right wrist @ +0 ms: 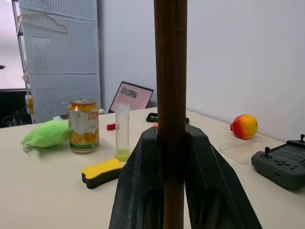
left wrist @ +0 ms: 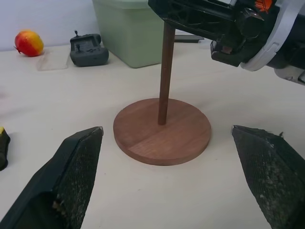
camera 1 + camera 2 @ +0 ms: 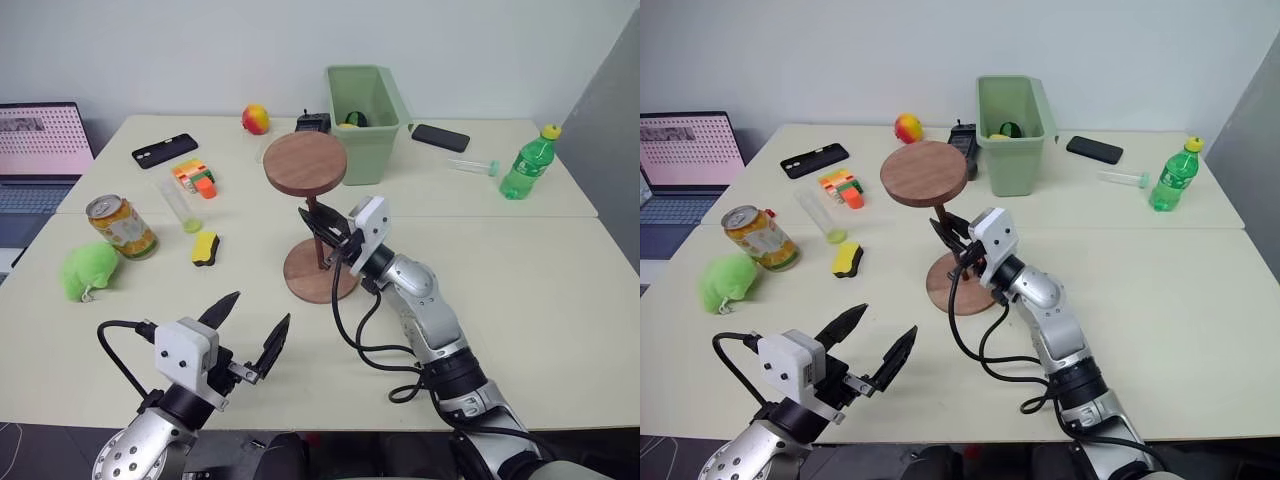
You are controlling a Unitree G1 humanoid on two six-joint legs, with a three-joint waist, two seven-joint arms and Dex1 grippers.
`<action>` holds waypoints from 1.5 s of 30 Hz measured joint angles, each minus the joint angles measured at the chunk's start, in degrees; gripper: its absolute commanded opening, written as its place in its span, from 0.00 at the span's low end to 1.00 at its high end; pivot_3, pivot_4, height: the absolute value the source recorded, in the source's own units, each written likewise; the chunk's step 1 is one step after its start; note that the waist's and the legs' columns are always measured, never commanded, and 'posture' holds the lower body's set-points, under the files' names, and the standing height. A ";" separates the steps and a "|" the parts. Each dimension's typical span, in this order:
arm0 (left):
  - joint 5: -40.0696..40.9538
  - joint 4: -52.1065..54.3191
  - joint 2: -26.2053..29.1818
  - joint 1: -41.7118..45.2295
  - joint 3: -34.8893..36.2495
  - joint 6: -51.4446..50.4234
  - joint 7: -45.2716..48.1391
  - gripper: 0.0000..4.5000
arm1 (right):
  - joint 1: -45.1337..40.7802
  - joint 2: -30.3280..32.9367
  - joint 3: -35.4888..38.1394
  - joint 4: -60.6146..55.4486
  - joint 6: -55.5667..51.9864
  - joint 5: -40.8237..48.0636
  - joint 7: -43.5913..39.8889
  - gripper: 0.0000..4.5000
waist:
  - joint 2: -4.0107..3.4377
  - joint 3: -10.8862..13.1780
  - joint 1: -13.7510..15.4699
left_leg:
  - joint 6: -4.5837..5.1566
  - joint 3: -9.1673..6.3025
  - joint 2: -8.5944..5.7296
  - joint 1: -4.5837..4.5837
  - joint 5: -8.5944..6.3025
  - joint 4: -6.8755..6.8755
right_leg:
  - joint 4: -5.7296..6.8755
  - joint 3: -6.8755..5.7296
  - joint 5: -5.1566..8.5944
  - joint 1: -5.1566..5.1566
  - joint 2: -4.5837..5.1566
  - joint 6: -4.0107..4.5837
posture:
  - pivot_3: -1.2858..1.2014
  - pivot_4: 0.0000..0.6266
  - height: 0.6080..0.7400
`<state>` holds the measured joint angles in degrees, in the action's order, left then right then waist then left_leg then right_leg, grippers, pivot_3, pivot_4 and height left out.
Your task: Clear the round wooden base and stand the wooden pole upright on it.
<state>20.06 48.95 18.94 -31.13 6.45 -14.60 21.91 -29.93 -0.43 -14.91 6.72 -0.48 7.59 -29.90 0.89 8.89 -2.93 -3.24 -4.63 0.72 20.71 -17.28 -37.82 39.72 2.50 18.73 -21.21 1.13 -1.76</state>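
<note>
The round wooden base (image 3: pixel 300 275) lies flat at mid-table with nothing else on it. The wooden pole (image 2: pixel 165 71) stands upright in the base's centre, its fixed disc (image 3: pixel 305 162) on top. My right gripper (image 3: pixel 322 228) is shut on the pole's shaft about halfway up; in the right wrist view the rod (image 1: pixel 170 71) runs between the two black fingers (image 1: pixel 138 191). My left gripper (image 3: pixel 260 308) hovers open near the table's front edge, short of the base and to its left, with nothing between its fingers (image 2: pixel 71 171).
A green bin (image 3: pixel 365 108) stands behind the pole, a grey controller (image 3: pixel 313 123) and a peach (image 3: pixel 256 119) beside it. Left of the base are a yellow sponge (image 3: pixel 205 247), clear tube (image 3: pixel 180 205), can (image 3: pixel 122 226) and green plush (image 3: pixel 90 268). A green bottle (image 3: pixel 527 163) stands far right.
</note>
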 measured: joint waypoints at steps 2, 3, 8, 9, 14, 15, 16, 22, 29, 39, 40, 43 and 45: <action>-0.01 0.00 -0.04 0.08 -0.04 -0.01 -0.07 1.00 | -1.00 -0.35 -0.16 0.04 -2.19 -0.45 0.72 0.05 | -0.02 -0.16 -0.01 | 0.00 0.00 0.00 -0.05 0.00 0.00 | -0.01 0.00 0.00 0.06 0.00 0.00 | 0.52 0.24 1.00; 0.00 0.00 -0.04 0.17 -0.08 -0.03 -0.08 1.00 | -1.81 -0.92 -0.15 0.31 -3.85 -0.62 1.50 0.05 | -0.04 -0.22 -0.03 | 0.00 0.01 0.00 -0.10 0.00 0.00 | 0.00 0.01 0.00 0.08 0.00 0.00 | 0.52 0.24 1.00; 0.00 0.00 -0.07 0.44 -0.47 -0.22 -0.38 1.00 | -6.08 -4.46 2.76 2.10 -13.25 0.39 5.66 0.05 | -0.06 -0.48 -0.15 | 0.01 -0.01 0.02 -0.15 -0.01 0.04 | -0.01 0.01 0.03 0.11 -0.03 0.05 | 0.52 0.24 1.00; 0.00 0.00 -0.07 0.45 -0.46 -0.24 -0.50 1.00 | -6.50 -4.62 3.12 2.36 -13.90 0.53 5.95 0.05 | -0.08 -0.52 -0.17 | 0.01 0.00 0.01 -0.15 -0.01 0.04 | -0.03 0.02 0.03 0.11 -0.03 0.05 | 0.52 0.24 1.00; 0.01 0.01 -0.07 0.43 -0.46 -0.38 -1.29 1.00 | -7.27 -4.17 3.31 3.58 -15.00 0.20 6.10 0.05 | -0.43 -1.05 -0.30 | 0.05 -0.01 0.01 -0.18 -0.03 0.15 | -0.21 0.00 0.03 0.18 -0.03 0.05 | 0.52 0.24 1.00; 0.01 0.02 -0.07 0.38 -0.46 -0.38 -1.34 1.00 | -7.16 -3.90 2.91 3.56 -14.86 0.03 6.00 0.05 | -0.46 -1.13 -0.31 | 0.05 -0.01 0.01 -0.23 -0.03 0.17 | -0.24 0.00 0.03 0.23 -0.02 0.05 | 0.52 0.24 1.00; 0.01 0.03 -0.07 0.20 -0.46 -0.39 -1.42 1.00 | -6.72 -3.59 2.34 3.33 -14.44 -0.16 5.68 0.05 | -0.47 -1.17 -0.31 | 0.05 0.00 0.01 -0.40 -0.04 0.25 | -0.33 0.00 0.03 0.42 -0.02 0.05 | 0.52 0.24 1.00; 0.02 0.18 -0.07 -1.03 -0.40 -0.39 -1.57 1.00 | -2.32 -2.06 0.27 1.33 -10.44 -0.75 3.54 0.05 | -0.40 -1.37 -0.34 | 0.18 0.10 0.00 -2.02 -0.24 0.98 | -0.93 0.06 0.60 1.64 0.06 0.09 | 0.52 0.24 1.00; 0.23 0.19 -0.01 -0.68 0.46 -0.98 -1.68 1.00 | -2.53 -3.45 3.00 3.75 -9.91 0.75 4.92 0.05 | -0.38 -1.40 -0.32 | 0.17 0.04 0.01 -2.00 -0.25 0.99 | -0.90 0.04 0.53 1.63 0.06 0.25 | 0.52 0.24 1.00; 0.25 0.19 -0.01 -0.62 0.58 -1.33 -1.47 1.00 | -2.36 -1.99 0.06 4.27 -6.39 -1.45 3.17 0.05 | -0.40 -1.40 -0.36 | 0.15 0.04 0.04 -2.00 -0.26 1.07 | -0.91 0.07 0.66 1.61 0.07 0.18 | 0.52 0.24 1.00; 0.25 0.19 -0.01 -0.54 0.59 -1.35 -1.47 1.00 | -2.16 -1.96 -0.09 4.27 -5.90 -1.77 2.88 0.05 | -0.40 -1.40 -0.39 | 0.15 0.06 0.04 -1.98 -0.26 1.11 | -0.91 0.09 0.69 1.62 0.07 0.16 | 0.52 0.24 1.00; 0.25 0.19 -0.01 -0.42 0.60 -1.37 -1.47 1.00 | -2.13 -1.85 -0.18 4.29 -5.75 -1.83 2.75 0.05 | -0.42 -1.42 -0.41 | 0.14 0.05 0.04 -1.98 -0.26 1.18 | -0.91 0.10 0.73 1.61 0.07 0.19 | 0.52 0.24 1.00; 0.25 0.19 -0.01 -0.41 0.60 -1.38 -1.47 1.00 | -2.13 -2.04 0.04 4.37 -5.82 -1.75 2.83 0.05 | -0.43 -1.42 -0.41 | 0.14 0.05 0.04 -1.98 -0.27 1.19 | -0.92 0.10 0.73 1.62 0.07 0.20 | 0.52 0.24 1.00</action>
<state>20.31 49.14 18.93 -31.54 7.05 -15.98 20.43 -32.06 -2.47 -14.87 11.09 -6.30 5.83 -27.07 0.47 7.47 -3.34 -3.10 -4.57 0.76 18.73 -17.55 -36.62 38.81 2.60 19.47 -19.60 1.20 -1.56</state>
